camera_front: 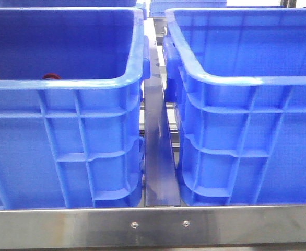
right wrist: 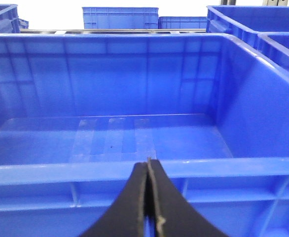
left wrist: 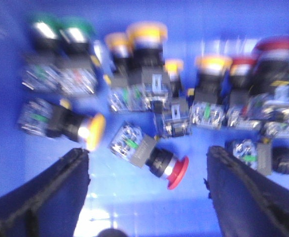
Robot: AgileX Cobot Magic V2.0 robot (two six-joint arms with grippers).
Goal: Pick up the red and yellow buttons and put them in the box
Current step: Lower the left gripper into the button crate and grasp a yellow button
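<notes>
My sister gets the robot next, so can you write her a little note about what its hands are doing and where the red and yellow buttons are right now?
Left hand: open, holding nothing, hanging inside a crate over a pile of buttons.
Right hand: shut, holding nothing, at the near rim of the box.
Buttons: a red button lies on its side between the left fingers; a yellow button lies close beside it. More red, yellow and green ones sit behind; the view is blurry.
Done: nothing visible yet; the box floor looks bare.
Left: grab a red and a yellow button and put both in the box.
</notes>
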